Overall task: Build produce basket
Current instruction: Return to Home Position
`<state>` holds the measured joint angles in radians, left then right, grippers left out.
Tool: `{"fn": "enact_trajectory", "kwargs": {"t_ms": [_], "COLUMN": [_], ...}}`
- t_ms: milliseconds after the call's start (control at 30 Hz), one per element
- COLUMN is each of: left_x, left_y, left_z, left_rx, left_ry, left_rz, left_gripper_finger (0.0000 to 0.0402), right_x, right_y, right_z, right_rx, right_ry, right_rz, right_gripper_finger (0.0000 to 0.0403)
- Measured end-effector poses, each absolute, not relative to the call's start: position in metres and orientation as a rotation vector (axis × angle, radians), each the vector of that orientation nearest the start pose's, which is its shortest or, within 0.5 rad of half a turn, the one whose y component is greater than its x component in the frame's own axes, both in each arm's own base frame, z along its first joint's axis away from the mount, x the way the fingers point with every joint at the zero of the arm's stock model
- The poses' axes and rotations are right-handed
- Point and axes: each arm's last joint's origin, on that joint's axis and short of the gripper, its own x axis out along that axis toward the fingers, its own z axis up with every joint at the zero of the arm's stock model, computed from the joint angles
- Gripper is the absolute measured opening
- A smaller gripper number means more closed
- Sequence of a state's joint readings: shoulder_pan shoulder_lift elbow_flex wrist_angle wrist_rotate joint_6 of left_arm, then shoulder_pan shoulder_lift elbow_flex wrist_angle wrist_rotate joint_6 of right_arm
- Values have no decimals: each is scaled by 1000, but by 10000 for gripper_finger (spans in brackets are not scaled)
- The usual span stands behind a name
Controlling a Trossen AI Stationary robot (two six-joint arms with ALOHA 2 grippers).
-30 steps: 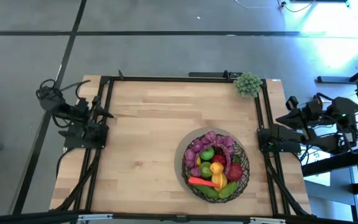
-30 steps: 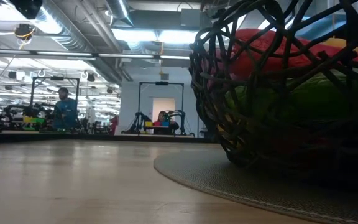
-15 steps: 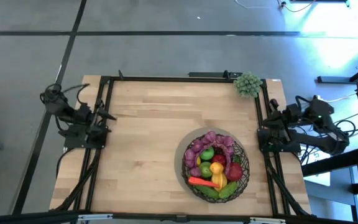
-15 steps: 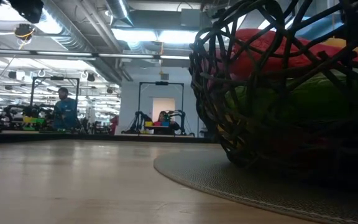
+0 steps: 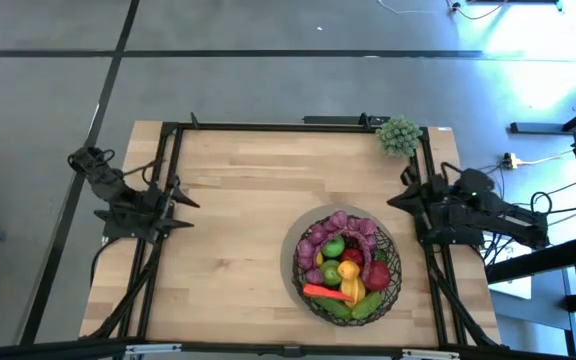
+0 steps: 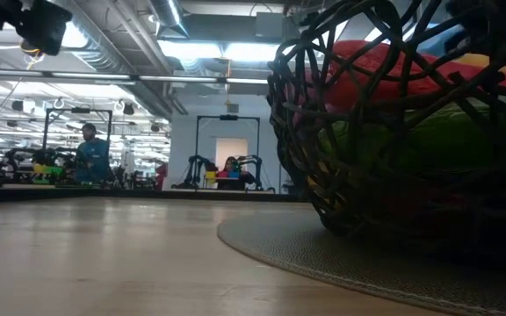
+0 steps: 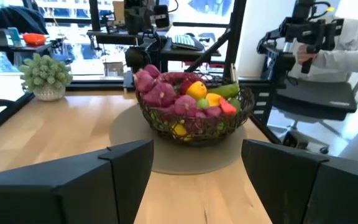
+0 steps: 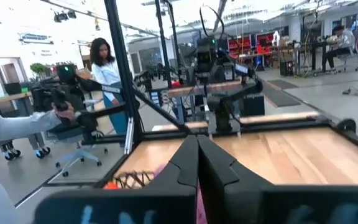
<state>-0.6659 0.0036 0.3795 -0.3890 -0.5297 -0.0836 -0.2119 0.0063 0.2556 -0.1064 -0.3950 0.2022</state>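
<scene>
The worktop (image 5: 238, 220) carries the same load as a second ago. The basket (image 5: 295, 250) has not shifted; it stands on its round grey mat (image 7: 129, 132) in the right half, close to the front edge at the foot of the high view. The produce (image 5: 347, 269) lies heaped inside it as before: purple onions, a green apple, a lemon, a carrot and a cucumber. No fruit or vegetable lies loose on the wood.

Only the arms have changed. A second ago the right arm was folded out beyond the right edge. It has since swung round, and the right gripper (image 5: 400, 197) now points in over that edge, clear of the basket. Its own camera shows the jaws pressed together with nothing between them (image 8: 197, 163). The left arm has turned too. The left gripper (image 5: 180, 205) now sits just inside the left edge, aimed across the wood at the basket, its jaws part open and empty (image 7: 194, 186).

A green bushy plant (image 5: 399, 135) stays at the far right corner. It is probably an ornament rather than produce, though the pictures do not settle that. With both grippers empty and coming in from opposite edges, I judge the arms to be moving in over the table to start work.
</scene>
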Motion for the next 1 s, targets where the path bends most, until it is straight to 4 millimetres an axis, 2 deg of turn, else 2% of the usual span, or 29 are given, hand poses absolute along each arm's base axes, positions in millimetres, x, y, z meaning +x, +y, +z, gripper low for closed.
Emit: {"fn": "enact_trajectory", "kwargs": {"t_ms": [233,467,733,1000], "left_x": [64,72,79,80], "left_y": [-32,-38,-43,-48], "left_z": [225,203,174,174], "left_rx": [-27,-10,15,56], "left_ry": [9,20,57,0], "left_rz": [-135,-132,-131,-236], "left_gripper_finger": [236,236,236,236], "right_x": [86,95,95,96], "right_y": [-7,-9,-9,-9], "right_z": [205,178,176,172], "right_rx": [129,23,10,26], "right_ry": [-99,-125,-98,-67], "right_rz": [193,186,186,186], "right_gripper_finger": [0,0,0,0]}}
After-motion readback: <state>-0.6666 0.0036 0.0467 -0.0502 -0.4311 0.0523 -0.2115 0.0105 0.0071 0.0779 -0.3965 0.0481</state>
